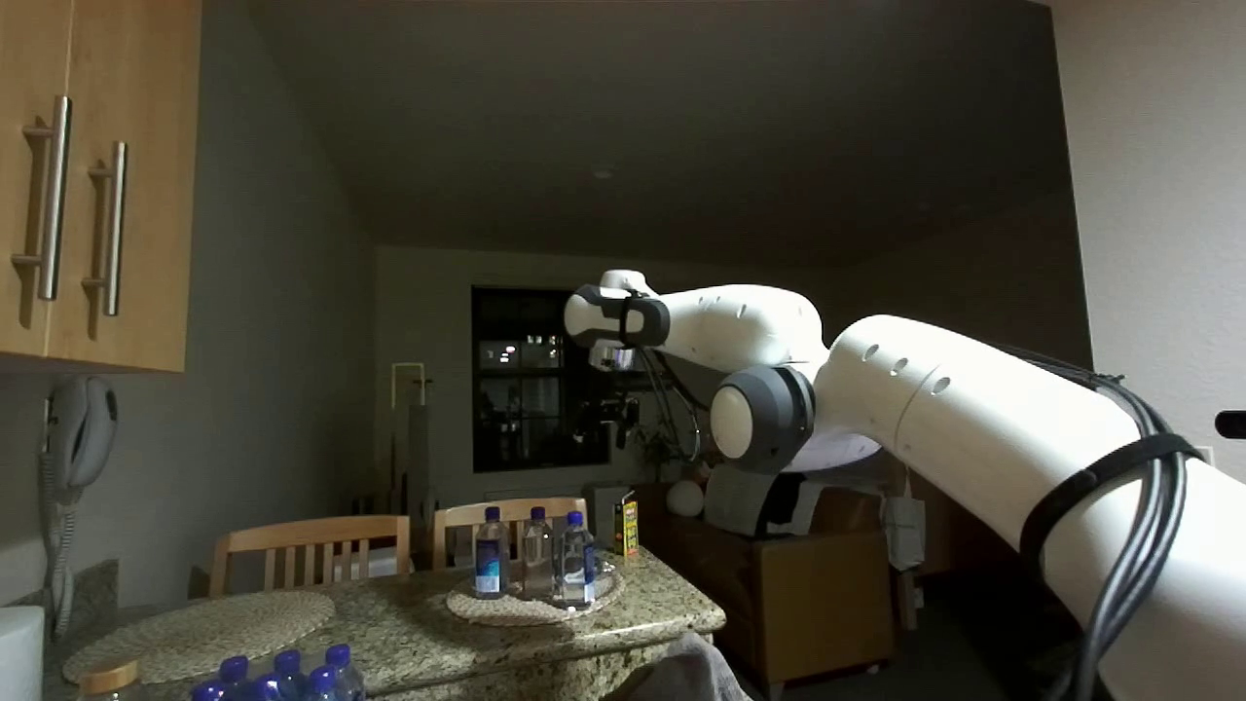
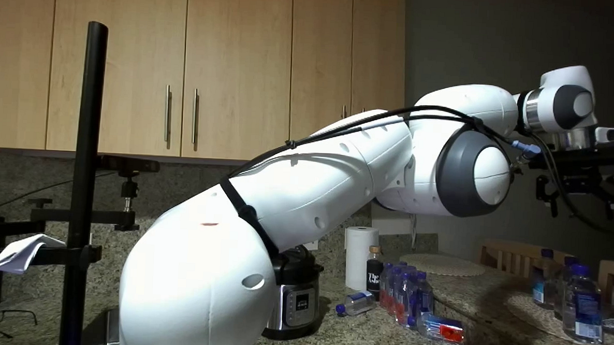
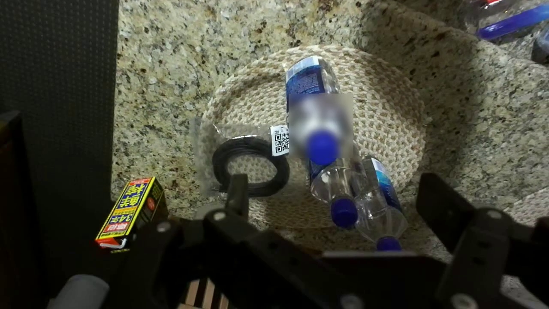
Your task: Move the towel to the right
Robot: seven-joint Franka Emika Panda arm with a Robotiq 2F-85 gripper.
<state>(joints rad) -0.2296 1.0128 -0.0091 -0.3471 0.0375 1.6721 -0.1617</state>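
Observation:
A grey cloth (image 1: pixel 686 672), probably the towel, shows at the bottom edge of an exterior view, in front of the counter's near edge. Most of it is cut off by the frame, and it does not show in the wrist view. My gripper (image 1: pixel 605 424) hangs high above the counter, far from the cloth. In an exterior view the gripper (image 2: pixel 582 205) points down with its fingers apart. In the wrist view the gripper (image 3: pixel 333 186) is wide open with nothing between its fingers, above the bottles on the round mat.
Several bottles (image 3: pixel 343 189) stand on a woven mat (image 3: pixel 386 103) with a bagged black cable (image 3: pixel 281 171). A yellow box (image 3: pixel 128 210) stands near the counter edge. More bottles (image 2: pixel 405 296), a paper towel roll (image 2: pixel 360 258) and a cooker (image 2: pixel 296 301) stand nearer the arm base.

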